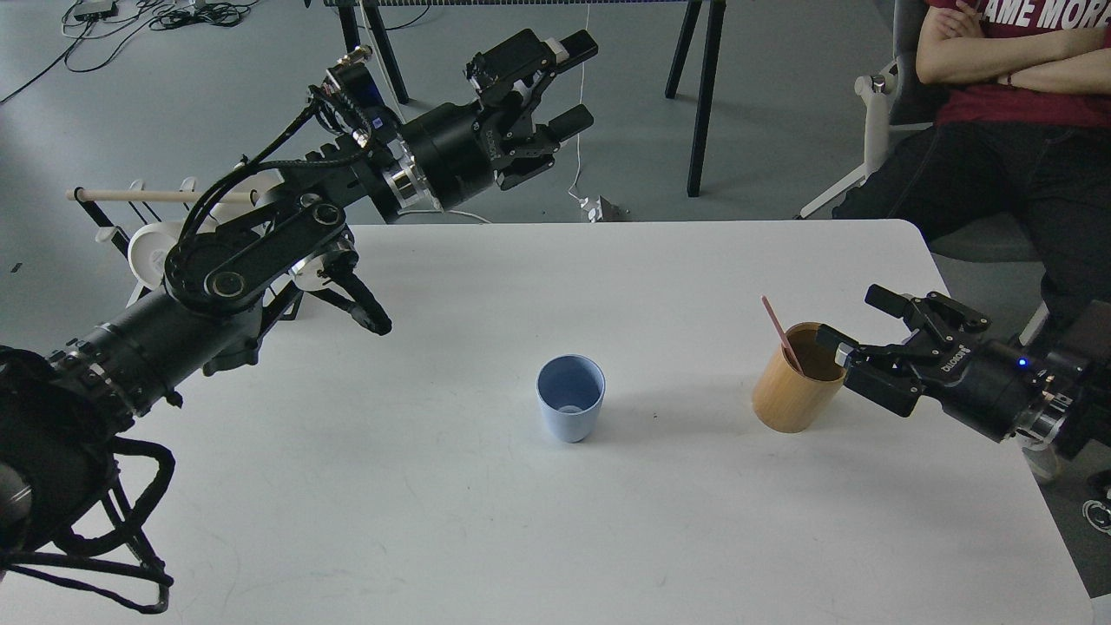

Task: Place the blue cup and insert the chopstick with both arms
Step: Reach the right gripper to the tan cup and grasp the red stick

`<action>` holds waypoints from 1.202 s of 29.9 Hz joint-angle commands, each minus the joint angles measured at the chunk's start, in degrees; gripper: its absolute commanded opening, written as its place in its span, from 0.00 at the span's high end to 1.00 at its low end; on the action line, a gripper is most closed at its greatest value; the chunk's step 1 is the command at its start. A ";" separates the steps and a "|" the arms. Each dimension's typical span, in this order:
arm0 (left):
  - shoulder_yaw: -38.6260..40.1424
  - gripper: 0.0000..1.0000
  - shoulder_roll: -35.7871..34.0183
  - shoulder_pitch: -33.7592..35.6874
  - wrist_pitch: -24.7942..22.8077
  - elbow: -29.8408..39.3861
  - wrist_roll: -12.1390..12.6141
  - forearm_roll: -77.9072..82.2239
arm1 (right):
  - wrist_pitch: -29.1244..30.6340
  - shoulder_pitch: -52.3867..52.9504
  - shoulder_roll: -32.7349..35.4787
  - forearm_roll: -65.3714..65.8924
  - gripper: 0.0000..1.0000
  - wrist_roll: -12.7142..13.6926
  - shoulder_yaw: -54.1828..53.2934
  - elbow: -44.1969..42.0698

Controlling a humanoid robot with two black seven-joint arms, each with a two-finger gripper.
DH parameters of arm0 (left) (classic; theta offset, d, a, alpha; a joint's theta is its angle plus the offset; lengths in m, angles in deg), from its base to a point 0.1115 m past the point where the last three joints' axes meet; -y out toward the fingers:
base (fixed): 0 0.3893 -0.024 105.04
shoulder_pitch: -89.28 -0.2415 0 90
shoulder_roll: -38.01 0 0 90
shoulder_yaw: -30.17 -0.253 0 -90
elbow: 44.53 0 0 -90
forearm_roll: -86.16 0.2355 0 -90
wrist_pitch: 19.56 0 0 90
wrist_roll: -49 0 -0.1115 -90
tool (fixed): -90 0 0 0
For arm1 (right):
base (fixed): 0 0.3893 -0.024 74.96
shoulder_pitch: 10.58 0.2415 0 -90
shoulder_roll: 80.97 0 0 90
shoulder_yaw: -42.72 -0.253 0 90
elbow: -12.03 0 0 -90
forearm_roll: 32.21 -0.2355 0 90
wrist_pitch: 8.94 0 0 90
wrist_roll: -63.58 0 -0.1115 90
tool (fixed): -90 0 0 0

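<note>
The blue cup (570,410) stands upright and empty near the middle of the white table (434,521). To its right a pink-red chopstick (779,331) leans in the tan wooden holder (800,378), its top sticking out to the upper left. My right gripper (857,319) is open and empty, its lower finger by the holder's right rim. My left gripper (580,80) is open and empty, held high beyond the table's far edge.
A rack with white mugs (152,252) and a long pale wooden rod (139,196) stands at the table's far left, behind my left arm. A seated person (1007,95) is at the far right. Black stand legs (699,95) rise beyond the table.
</note>
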 commanded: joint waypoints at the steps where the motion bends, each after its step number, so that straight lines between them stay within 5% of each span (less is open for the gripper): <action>1: 0.00 0.03 0.01 -0.22 -0.03 -0.09 0.00 -0.09 | -0.08 3.61 -3.07 -0.02 0.08 -0.01 3.92 -3.27; 14: 0.00 0.03 0.01 -1.28 -0.03 -0.62 0.00 -0.44 | -0.43 8.97 -15.11 -0.11 0.12 -0.01 8.58 -12.86; 23: 0.00 0.03 0.01 -1.37 0.06 -0.71 0.00 -0.53 | -1.49 12.67 -17.23 -0.28 0.45 -0.01 13.08 -16.29; 36: 0.00 0.03 0.01 -1.81 0.06 -0.71 0.00 -1.32 | -2.36 12.58 -16.53 -0.20 0.62 -0.01 13.25 -16.29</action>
